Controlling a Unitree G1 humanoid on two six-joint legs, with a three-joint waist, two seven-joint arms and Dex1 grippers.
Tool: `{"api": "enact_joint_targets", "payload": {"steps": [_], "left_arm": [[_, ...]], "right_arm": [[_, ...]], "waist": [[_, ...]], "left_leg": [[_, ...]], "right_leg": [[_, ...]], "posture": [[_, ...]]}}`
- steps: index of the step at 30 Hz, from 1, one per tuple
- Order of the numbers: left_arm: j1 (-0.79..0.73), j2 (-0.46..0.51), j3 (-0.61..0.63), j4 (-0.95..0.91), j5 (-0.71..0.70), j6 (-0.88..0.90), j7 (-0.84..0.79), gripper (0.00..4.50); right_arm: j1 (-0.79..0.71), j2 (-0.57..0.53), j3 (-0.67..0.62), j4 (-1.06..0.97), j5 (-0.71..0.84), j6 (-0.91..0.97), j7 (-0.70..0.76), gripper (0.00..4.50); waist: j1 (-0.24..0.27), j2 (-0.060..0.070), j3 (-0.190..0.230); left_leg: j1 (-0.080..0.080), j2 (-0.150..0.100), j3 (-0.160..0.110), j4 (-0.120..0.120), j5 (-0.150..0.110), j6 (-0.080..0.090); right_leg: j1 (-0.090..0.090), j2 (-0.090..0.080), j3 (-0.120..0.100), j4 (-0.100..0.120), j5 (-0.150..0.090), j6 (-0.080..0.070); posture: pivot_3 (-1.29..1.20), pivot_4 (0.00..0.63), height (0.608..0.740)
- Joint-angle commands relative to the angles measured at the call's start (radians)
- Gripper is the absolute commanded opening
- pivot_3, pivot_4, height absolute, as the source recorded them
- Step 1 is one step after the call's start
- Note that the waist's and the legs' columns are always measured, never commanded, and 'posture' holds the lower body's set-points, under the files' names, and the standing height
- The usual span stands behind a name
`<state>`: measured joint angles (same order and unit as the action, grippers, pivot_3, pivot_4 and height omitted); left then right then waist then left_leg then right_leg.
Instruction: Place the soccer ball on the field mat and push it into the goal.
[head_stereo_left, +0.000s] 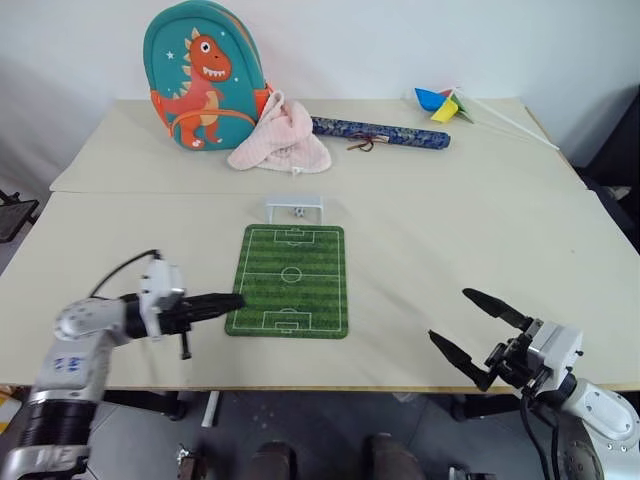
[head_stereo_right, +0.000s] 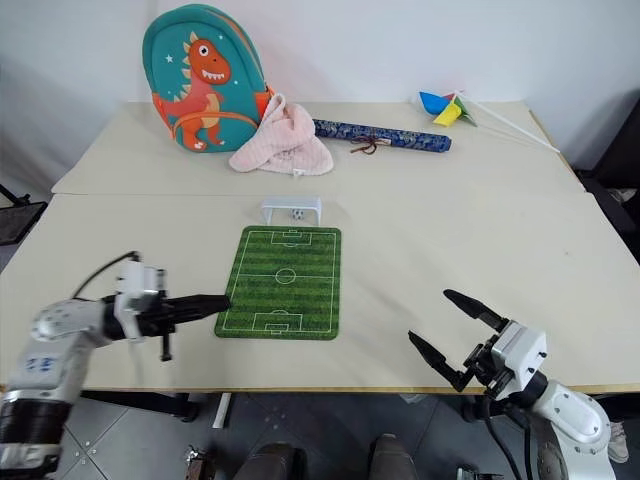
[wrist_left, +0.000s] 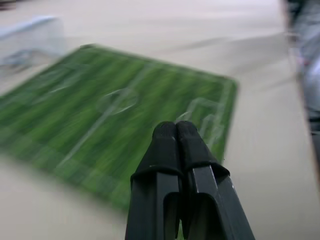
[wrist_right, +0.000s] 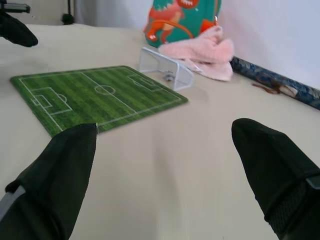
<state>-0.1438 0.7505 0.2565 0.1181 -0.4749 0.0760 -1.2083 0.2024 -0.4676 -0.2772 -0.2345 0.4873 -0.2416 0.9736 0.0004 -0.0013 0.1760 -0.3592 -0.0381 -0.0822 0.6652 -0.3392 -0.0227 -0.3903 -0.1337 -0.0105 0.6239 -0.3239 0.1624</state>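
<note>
Striped green rectangular field mat (head_stereo_left: 290, 281) with white pitch lines lies flat in the middle of the beige tabletop (head_stereo_left: 450, 230), and just beyond its far short edge stands the low pale grey-white goal frame (head_stereo_left: 294, 208); the tiny white soccer ball with black patches (head_stereo_left: 299, 212) sits inside the goal mouth, off the mat. Left tool (head_stereo_left: 232, 301) hovers at the near left corner of the mat with its two black fingers pressed together and nothing between them, pointing across toward the mat. Right tool (head_stereo_left: 480, 325) is near the front edge of the tabletop, well apart from the mat on its right side, its fingers spread wide and empty. Along the far side of the tabletop stand a teal backpack with an orange dinosaur (head_stereo_left: 203, 75), a crumpled pink cloth (head_stereo_left: 281, 136) leaning against it, a long dark blue patterned roll (head_stereo_left: 381, 132) and a colourful pinwheel (head_stereo_left: 443, 104)
</note>
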Motion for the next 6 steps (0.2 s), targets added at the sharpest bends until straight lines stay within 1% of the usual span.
{"api": "enact_joint_targets", "payload": {"steps": [1, 3, 6], "left_arm": [[0.103, 0.024, 0.122, 0.034, 0.012, -0.063, 0.047, 0.08], [0.141, 0.026, 0.156, 0.058, 0.033, -0.093, 0.079, 0.08], [0.145, 0.015, 0.192, 0.072, 0.056, -0.109, 0.172, 0.08]], "right_arm": [[-0.036, -0.026, -0.009, 0.026, 0.04, -0.017, 0.039, 4.5], [-0.057, -0.033, -0.004, 0.045, 0.039, -0.018, 0.053, 4.5], [-0.083, -0.029, 0.003, 0.073, 0.037, -0.024, 0.062, 4.5]], "waist": [[-0.002, 0.0, 0.0], [-0.002, 0.0, 0.0], [-0.001, 0.0, 0.0]], "left_leg": [[0.0, 0.0, 0.0, -0.001, 0.0, 0.0], [0.0, 0.001, 0.001, -0.002, 0.0, 0.0], [0.0, 0.001, 0.001, -0.001, 0.0, 0.0]], "right_leg": [[0.0, 0.0, 0.0, -0.001, 0.0, 0.0], [0.0, 0.001, 0.0, -0.001, 0.0, 0.0], [0.0, 0.001, 0.0, -0.001, 0.0, 0.0]], "posture": [[0.0, 0.15, 0.74], [0.0, 0.15, 0.74], [0.0, 0.15, 0.74]]}}
